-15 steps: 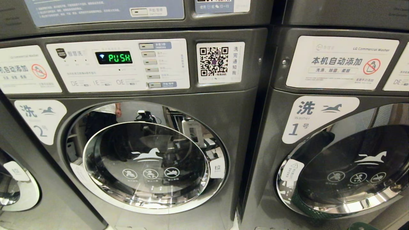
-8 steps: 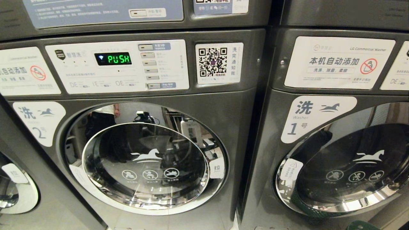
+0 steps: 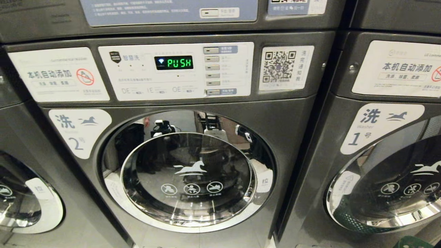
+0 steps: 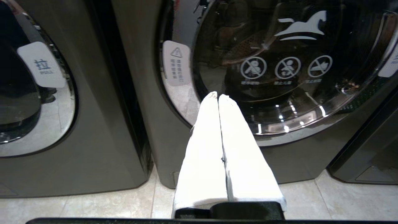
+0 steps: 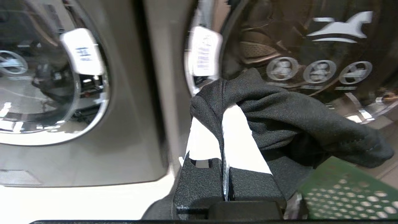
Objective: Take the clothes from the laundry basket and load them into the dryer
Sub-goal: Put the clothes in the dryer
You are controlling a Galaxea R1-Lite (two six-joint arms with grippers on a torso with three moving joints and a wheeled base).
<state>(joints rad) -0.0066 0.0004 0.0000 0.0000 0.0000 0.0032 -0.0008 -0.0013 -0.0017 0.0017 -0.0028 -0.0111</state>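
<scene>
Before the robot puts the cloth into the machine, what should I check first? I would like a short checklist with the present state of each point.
1. Right claw has a garment: ok, it is shut on the black cloth.
2. Left claw free to help: ok, shut and empty, low in front of a machine door.
3. Door of machine number 2 open for loading: not ok, it is closed.
4. Display ready: ok, it shows PUSH.
5. Cloth clear of the green basket: cannot tell, its end hangs close over the rim.
6. The machine is a dryer: not ok, the neighbour's label reads Washer.
</scene>
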